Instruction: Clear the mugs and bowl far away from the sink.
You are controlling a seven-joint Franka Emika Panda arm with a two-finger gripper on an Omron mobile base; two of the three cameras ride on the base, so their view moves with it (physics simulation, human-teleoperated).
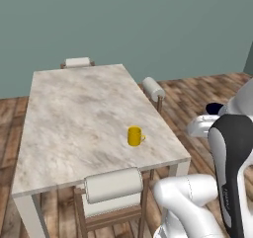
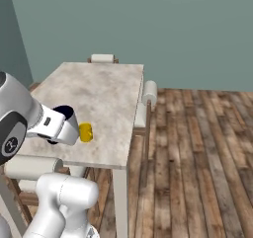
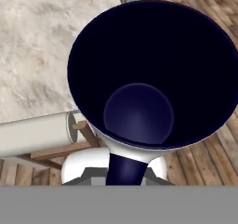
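Observation:
A yellow mug [image 1: 134,136] stands upright on the marble table [image 1: 74,103] near its front right corner, and in the right base view this yellow mug [image 2: 86,132] is just right of my hand. My gripper [image 1: 211,114] is shut on a second mug [image 3: 153,74], pale outside with a dark inside and dark handle. That mug hangs off the table's right front corner, above the floor and a chair. Its dark rim [image 2: 63,110] peeks over my hand. The bowl and the sink are out of view.
Chairs with pale cushions are tucked in at the table's near side [image 1: 113,185], right side [image 1: 153,89] and far end [image 1: 77,62]. Wood floor [image 2: 197,148] stretches out right of the table. A teal wall stands behind.

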